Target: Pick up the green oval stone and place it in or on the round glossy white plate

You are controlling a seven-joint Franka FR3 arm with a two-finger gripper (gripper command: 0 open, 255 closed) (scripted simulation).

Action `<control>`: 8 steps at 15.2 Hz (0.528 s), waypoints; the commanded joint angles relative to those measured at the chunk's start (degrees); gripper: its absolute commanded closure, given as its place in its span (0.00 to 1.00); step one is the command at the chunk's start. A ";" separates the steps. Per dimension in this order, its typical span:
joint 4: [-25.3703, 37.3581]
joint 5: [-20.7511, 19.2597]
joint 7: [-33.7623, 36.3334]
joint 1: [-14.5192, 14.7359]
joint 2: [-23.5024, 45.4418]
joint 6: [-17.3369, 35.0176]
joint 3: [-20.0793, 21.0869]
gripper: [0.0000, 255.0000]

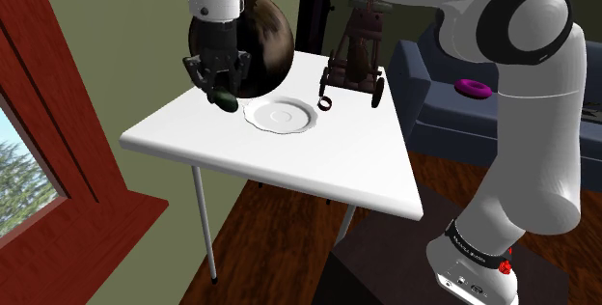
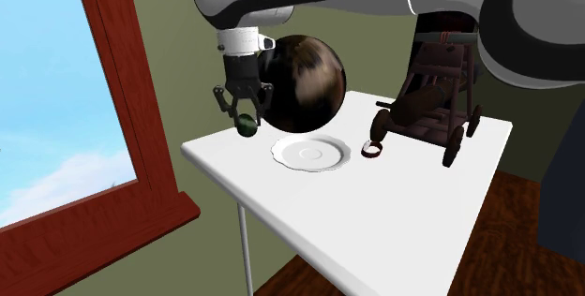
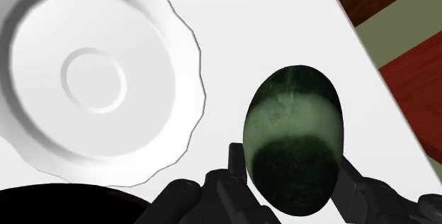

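The green oval stone (image 3: 294,141), dark green with a paler band, sits clasped between the two black fingers of my gripper (image 3: 292,171). In the shoulder view the gripper (image 1: 224,92) points down with the stone (image 1: 228,101) at its tips, close over the white table (image 1: 289,173) near its far left edge. Whether the stone touches the tabletop I cannot tell. The round glossy white plate (image 1: 280,117) with a scalloped rim lies just to the stone's right. The second exterior view gives the same layout: gripper (image 2: 246,114), stone (image 2: 247,125), plate (image 2: 309,154).
A big dark brown sphere (image 1: 267,47) stands right behind the gripper. A wooden wheeled cart (image 1: 355,57) and a small ring (image 1: 326,103) sit at the table's far side. A blue sofa with a purple ring (image 1: 474,88) is beyond. A red window frame (image 1: 58,110) lines the left.
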 commanded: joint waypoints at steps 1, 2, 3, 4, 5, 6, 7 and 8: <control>1.65 -0.01 -0.11 0.27 0.06 -1.59 0.04 1.00; 2.75 -0.09 -0.16 0.49 0.26 -2.48 0.03 1.00; 3.90 -0.19 -0.21 0.73 0.49 -3.39 0.02 1.00; 4.38 -0.23 -0.23 0.83 0.60 -3.77 0.02 1.00; 1.12 0.76 -1.27 -0.99 -1.68 -2.58 0.09 1.00; -1.86 1.73 -2.39 -2.73 -3.82 -1.53 0.13 1.00; -4.60 2.69 -3.59 -4.37 -5.87 -0.58 0.09 1.00; -7.15 3.64 -4.86 -5.90 -7.83 0.28 -0.03 1.00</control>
